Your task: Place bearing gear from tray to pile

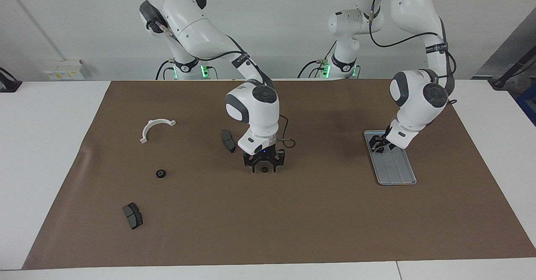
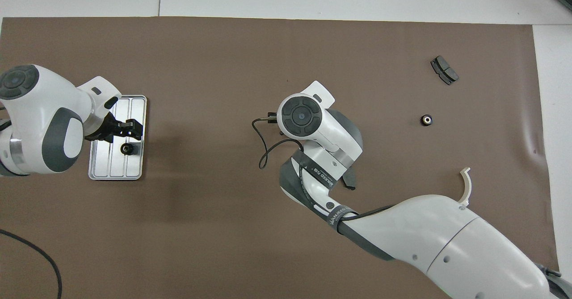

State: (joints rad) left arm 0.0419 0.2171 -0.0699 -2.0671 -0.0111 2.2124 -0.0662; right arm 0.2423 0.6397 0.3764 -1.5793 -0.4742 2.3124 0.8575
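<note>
The silver tray [image 1: 398, 171] [image 2: 134, 107] lies toward the left arm's end of the table. A small black bearing gear [image 2: 127, 148] rests in it. My left gripper [image 1: 379, 145] [image 2: 127, 131] hangs open low over the tray's end nearer the robots, just above that gear, which it hides in the facing view. At mid-table my right gripper [image 1: 264, 171] is open and down at the mat. Its fingers straddle a second black gear [image 1: 264, 169], which its hand covers in the overhead view.
The pile's parts are scattered toward the right arm's end: a white bracket [image 1: 155, 127] [image 2: 464, 187], a brake pad [image 1: 228, 140] beside the right hand, another pad [image 1: 132, 215] [image 2: 444, 69] and a black gear [image 1: 161, 173] [image 2: 426, 120]. A brown mat [image 1: 318, 229] covers the table.
</note>
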